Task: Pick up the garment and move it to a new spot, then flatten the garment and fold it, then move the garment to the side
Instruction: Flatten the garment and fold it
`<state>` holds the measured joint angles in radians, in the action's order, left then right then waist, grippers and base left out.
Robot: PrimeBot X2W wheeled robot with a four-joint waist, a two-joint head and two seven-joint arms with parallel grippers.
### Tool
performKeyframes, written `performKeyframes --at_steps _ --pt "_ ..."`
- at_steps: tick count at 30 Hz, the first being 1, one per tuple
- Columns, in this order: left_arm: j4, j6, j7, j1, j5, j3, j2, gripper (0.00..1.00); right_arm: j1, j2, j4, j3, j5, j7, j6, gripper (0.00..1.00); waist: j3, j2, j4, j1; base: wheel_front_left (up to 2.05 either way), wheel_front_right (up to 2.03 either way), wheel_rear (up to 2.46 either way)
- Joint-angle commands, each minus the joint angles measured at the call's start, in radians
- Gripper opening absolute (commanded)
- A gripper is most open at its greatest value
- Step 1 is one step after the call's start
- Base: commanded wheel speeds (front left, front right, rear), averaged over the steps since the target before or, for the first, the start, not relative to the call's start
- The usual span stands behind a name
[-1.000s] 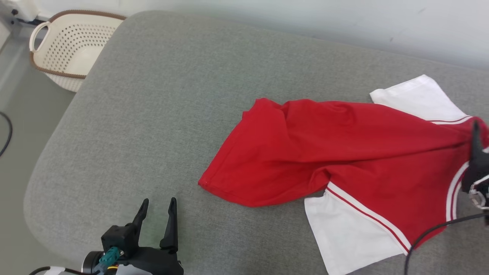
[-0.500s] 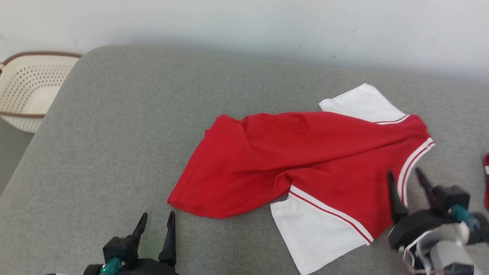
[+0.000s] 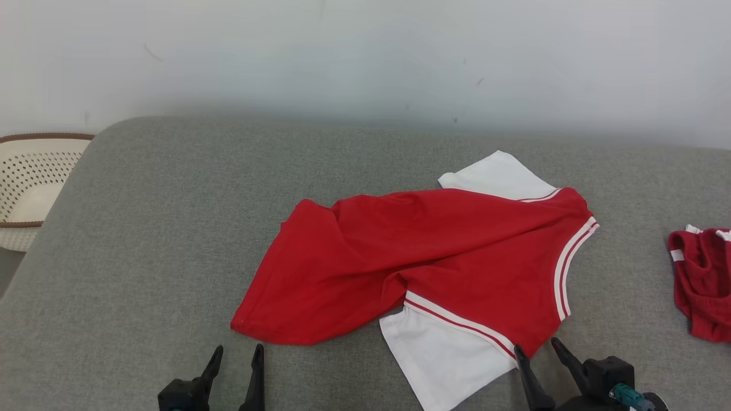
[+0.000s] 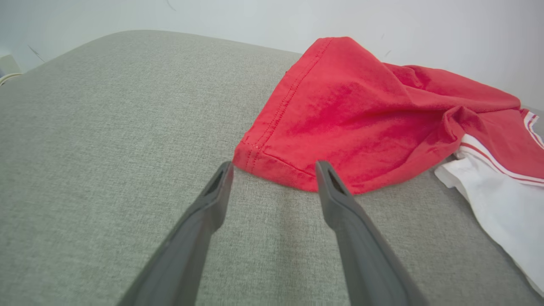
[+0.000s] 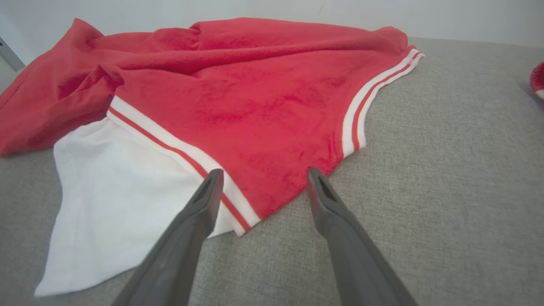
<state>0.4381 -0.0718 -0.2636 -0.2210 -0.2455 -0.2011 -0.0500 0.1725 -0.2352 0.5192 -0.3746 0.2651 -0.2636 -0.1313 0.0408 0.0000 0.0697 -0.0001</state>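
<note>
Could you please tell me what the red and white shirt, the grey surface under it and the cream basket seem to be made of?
The shirt looks like soft, matte knit, probably cotton: it drapes in folds with stitched hems. The grey surface seems woven upholstery fabric, finely flecked. The basket looks like smooth moulded plastic with rows of holes.

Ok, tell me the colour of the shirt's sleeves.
White sleeves on a red shirt; clearest in the right wrist view.
</note>
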Motion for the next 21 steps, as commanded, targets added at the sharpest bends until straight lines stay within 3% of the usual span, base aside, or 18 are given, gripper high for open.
performKeyframes --at_steps 1,10,12,13,14,21 --pt "0.004 0.003 -0.001 0.025 0.008 -0.003 -0.001 1.0 0.0 -0.005 0.017 -0.01 0.002 -0.001 0.001 1.0 -0.002 0.0 0.003 0.0001 0.0 0.0 0.0" --pt "0.008 0.013 -0.001 0.014 0.013 -0.017 -0.001 1.0 0.046 0.019 0.155 -0.004 -0.013 -0.001 0.001 0.99 0.012 0.0 0.05 0.0001 0.0 0.0 0.0" --pt "0.006 0.012 -0.001 0.014 0.013 -0.017 -0.001 1.0 0.06 0.023 0.186 0.002 -0.016 0.0 0.001 0.65 0.013 0.0 0.056 0.0001 0.0 0.0 0.0" --pt "0.005 0.012 -0.001 0.015 0.013 -0.017 -0.001 1.0 0.063 0.023 0.203 0.005 -0.02 0.001 0.001 0.16 0.015 0.0 0.058 0.0001 0.0 0.0 0.0" --pt "0.003 0.011 -0.001 0.016 0.013 -0.017 -0.001 1.0 0.067 0.026 0.216 0.009 -0.018 0.001 0.001 0.0 0.016 0.0 0.06 0.0001 0.0 0.0 0.0" --pt "-0.003 0.003 -0.001 0.009 0.002 -0.014 -0.001 1.0 0.087 -0.018 0.24 0.07 -0.029 0.001 0.002 0.0 0.017 0.0 0.054 0.0001 0.0 0.0 0.0"
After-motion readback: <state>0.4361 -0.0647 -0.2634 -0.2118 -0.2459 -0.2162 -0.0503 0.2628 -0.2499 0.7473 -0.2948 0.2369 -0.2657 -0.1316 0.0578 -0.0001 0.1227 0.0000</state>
